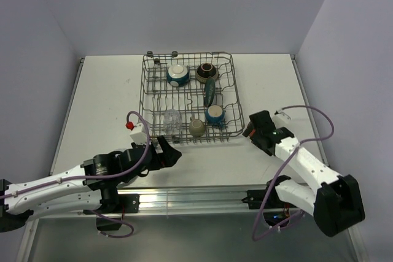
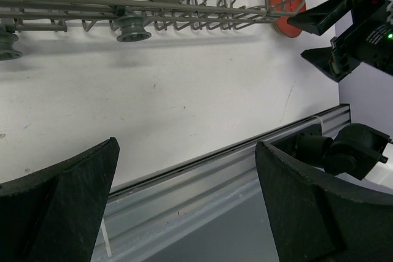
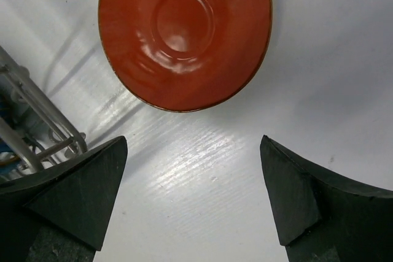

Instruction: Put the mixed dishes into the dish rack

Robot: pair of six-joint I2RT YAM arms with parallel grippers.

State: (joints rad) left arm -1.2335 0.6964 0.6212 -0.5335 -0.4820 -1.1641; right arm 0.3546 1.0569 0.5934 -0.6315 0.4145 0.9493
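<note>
Right claw [image 3: 193,140]: released, jaws wide apart, nothing between them. It sits over the orange-red plate [image 3: 184,35]. The plate lies flat on the worktop [image 1: 104,102], just right of the near-right corner of the rack [image 1: 148,90] and outside it. Wrist view shows the fingers clear of the plate rim.

Left claw [image 2: 187,145]: also released and empty. It is high over bare worktop, just near of the rack's near edge and left of centre.

In the rack:
- white-inside bowl [image 1: 178,75], far left
- brown bowl [image 1: 205,72], just right of the white-inside bowl
- teal plate [image 1: 210,92], on edge mid-rack
- blue mug [image 1: 215,115], near right
- beige cup [image 1: 196,127], at the near edge
- clear glass [image 1: 172,118], left of the cup; can't tell how it's seated
</note>
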